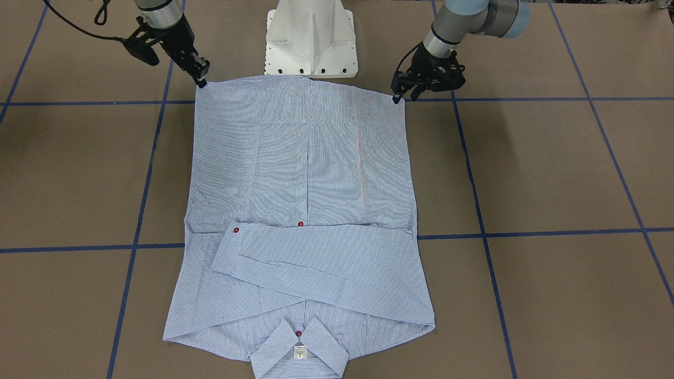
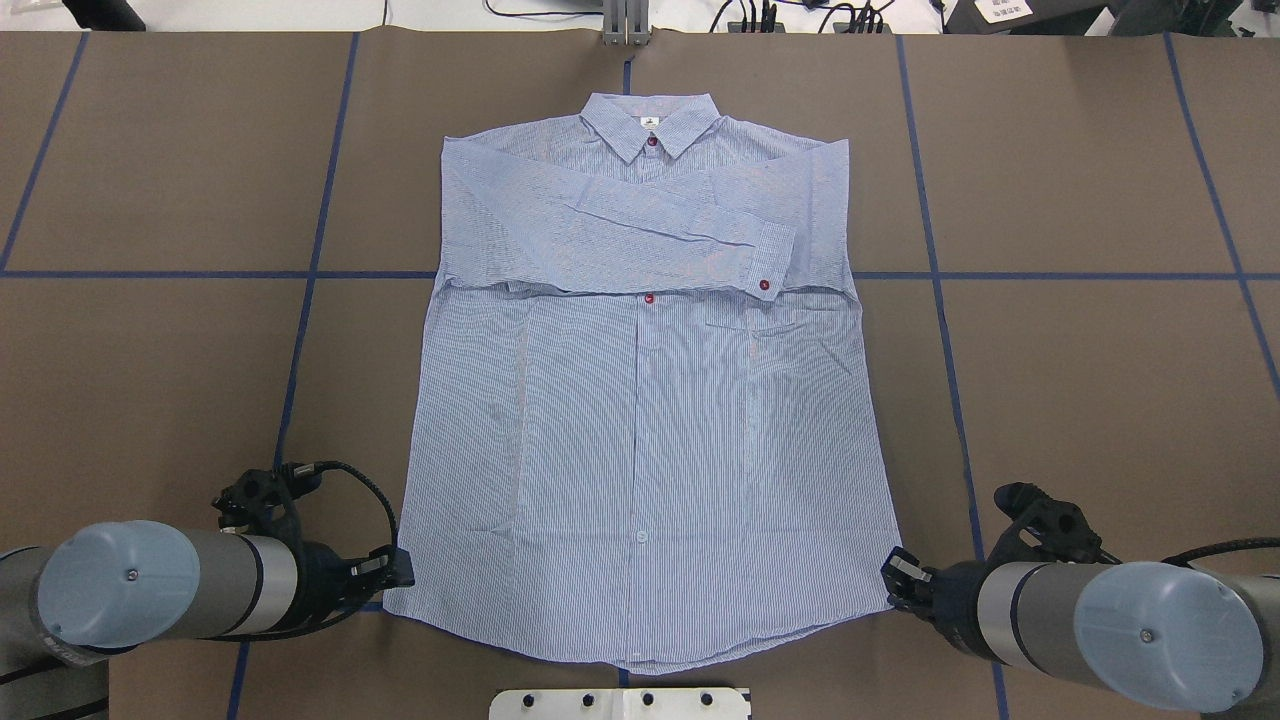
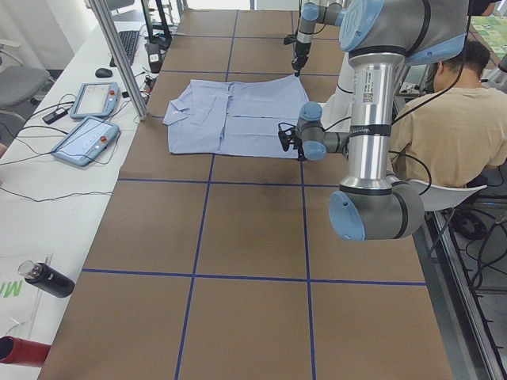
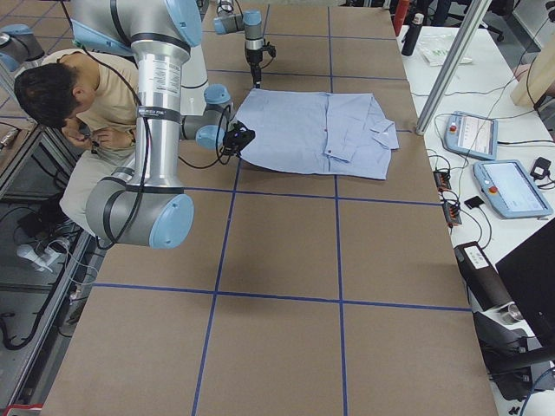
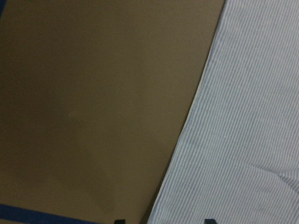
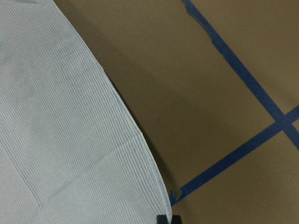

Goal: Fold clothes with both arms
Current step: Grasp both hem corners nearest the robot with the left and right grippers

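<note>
Right gripper [image 1: 201, 78] pinches shirt [image 1: 305, 158] corner; wrist view crops its fingertips.

The shirt [image 2: 640, 420] is thin, matt striped cloth. The worktop [image 2: 1100, 400] looks like matt brown paper, lined with blue tape [image 2: 1060, 276]. The arm tubes [image 3: 369, 119] are smooth silver metal.

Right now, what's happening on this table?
Two robot arms are folding a blue-and-white striped button-up shirt, lying flat, front up, collar away from the robot, sleeves already folded across the chest. The left end effector sits at the hem's left corner, jaws apart; the right end effector is at the other corner, pinching it. The hem is raised off the table at the right gripper.
</note>
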`<state>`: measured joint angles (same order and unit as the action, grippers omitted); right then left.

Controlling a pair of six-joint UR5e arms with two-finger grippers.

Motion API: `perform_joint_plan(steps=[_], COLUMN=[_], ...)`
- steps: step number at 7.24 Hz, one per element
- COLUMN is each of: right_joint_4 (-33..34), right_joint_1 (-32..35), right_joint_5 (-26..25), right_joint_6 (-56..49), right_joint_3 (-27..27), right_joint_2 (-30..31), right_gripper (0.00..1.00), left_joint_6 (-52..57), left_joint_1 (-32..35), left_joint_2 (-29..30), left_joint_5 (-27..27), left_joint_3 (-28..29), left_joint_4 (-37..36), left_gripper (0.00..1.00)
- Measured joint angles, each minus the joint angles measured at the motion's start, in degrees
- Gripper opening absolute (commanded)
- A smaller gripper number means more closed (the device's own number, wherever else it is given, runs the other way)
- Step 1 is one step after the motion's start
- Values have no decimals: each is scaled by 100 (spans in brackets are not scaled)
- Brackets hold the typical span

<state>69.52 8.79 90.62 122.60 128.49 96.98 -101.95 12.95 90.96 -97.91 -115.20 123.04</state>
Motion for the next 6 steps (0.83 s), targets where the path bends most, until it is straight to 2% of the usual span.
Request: perform_joint_plan(steps=[6], right_joint_4=[-2], right_joint_1=[16], right_joint_5=[0], right_joint_6=[0], right_joint_3=[0], right_joint_2=[-25], right_gripper=[0], left_joint_6=[-90], left_joint_1=[-97], left_joint_2=[33], left_joint_5=[-6], left_joint_3=[75], left_joint_4=[1], left_gripper=[60])
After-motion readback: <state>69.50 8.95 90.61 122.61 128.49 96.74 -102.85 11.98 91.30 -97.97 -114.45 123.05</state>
